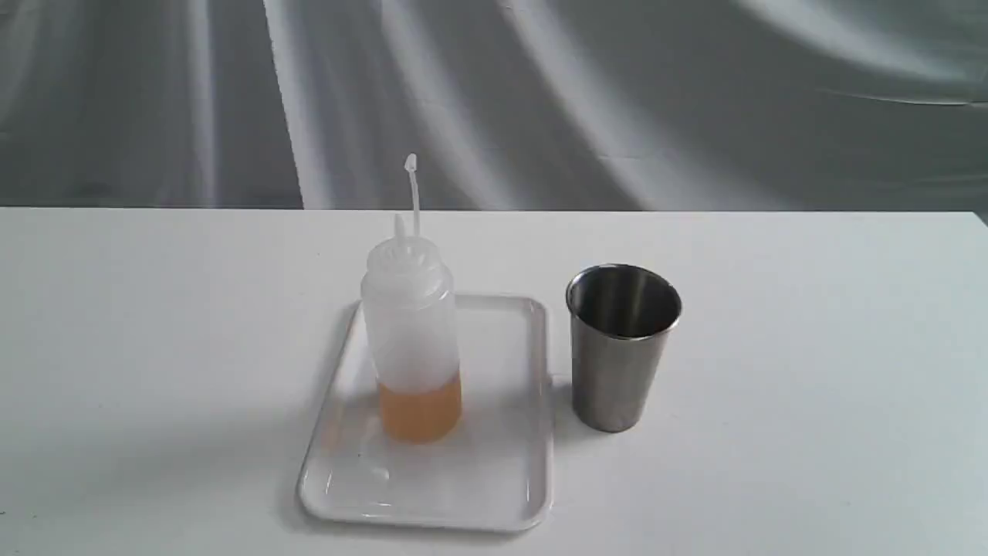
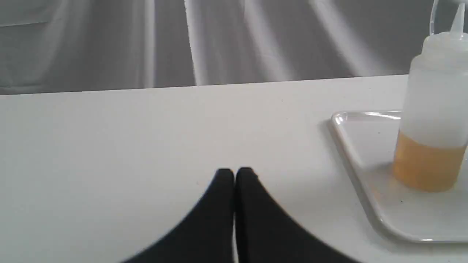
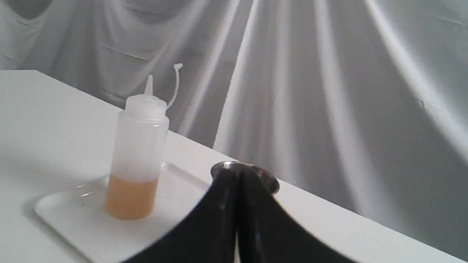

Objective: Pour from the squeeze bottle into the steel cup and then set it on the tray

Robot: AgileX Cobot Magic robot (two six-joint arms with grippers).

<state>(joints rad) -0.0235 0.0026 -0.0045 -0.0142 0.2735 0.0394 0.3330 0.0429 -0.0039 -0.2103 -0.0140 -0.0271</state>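
Note:
The squeeze bottle (image 1: 413,340) stands upright on the tray (image 1: 494,471), its cap strap sticking up and amber liquid filling its lower part. To the right of the tray stands the steel cup (image 1: 621,351), upright on the table. Neither arm shows in the exterior view. In the left wrist view my left gripper (image 2: 234,171) is shut and empty above bare table, apart from the tray (image 2: 362,160) and the bottle (image 2: 433,120). My right gripper (image 3: 237,174) is shut and empty too; it hides most of the cup (image 3: 270,182), with the bottle (image 3: 139,153) beside it.
A white table (image 1: 154,347) carries everything, its far edge running along a grey draped cloth backdrop (image 1: 540,93). Bare tabletop lies on both sides of the tray and cup.

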